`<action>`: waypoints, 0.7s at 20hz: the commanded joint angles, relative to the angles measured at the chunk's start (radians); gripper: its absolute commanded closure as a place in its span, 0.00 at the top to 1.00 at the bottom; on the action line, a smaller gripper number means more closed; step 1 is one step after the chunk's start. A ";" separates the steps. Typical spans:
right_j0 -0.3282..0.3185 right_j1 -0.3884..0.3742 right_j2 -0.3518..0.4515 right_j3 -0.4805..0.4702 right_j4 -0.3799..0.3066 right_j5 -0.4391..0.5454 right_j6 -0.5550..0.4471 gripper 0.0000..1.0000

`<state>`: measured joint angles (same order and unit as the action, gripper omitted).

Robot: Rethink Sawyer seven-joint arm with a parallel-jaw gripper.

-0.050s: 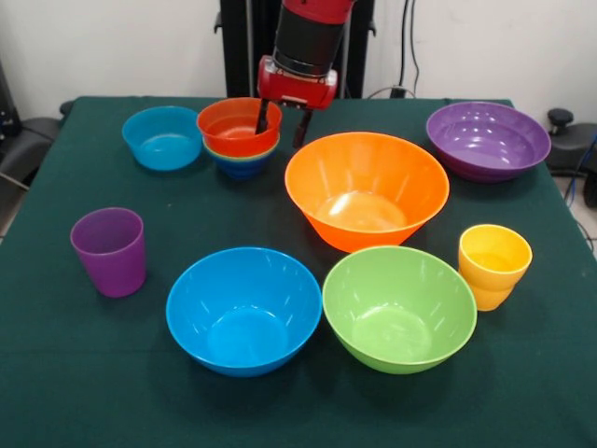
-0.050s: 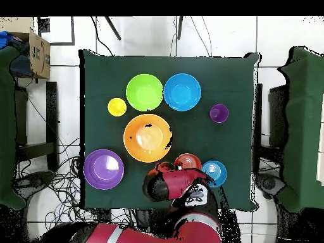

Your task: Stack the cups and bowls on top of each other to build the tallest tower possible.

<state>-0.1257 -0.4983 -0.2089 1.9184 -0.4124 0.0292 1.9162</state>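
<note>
Red and black, the arm drops from the far edge, its gripper spread across the right rim of the red-orange bowl, one finger inside. That bowl tops a short stack beside the light blue bowl. Open green cloth lies near the desk front edge. From overhead, the arm covers the gripper; the orange bowl sits mid-desk, the purple cup apart at right.

Dark green tablecloth, white wall at top, pale tiled floor — cardboard box upper left, trailing cables.
</note>
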 commanded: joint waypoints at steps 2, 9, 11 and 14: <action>-0.028 0.032 0.146 -0.007 0.022 -0.064 0.133 1.00; -0.024 0.011 0.137 -0.003 0.029 -0.054 0.137 1.00; -0.031 -0.026 0.147 0.004 0.030 -0.021 0.125 1.00; -0.038 -0.084 0.160 0.013 0.035 0.051 0.100 1.00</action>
<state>-0.1445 -0.5256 -0.1741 1.9208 -0.4126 0.0160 1.9162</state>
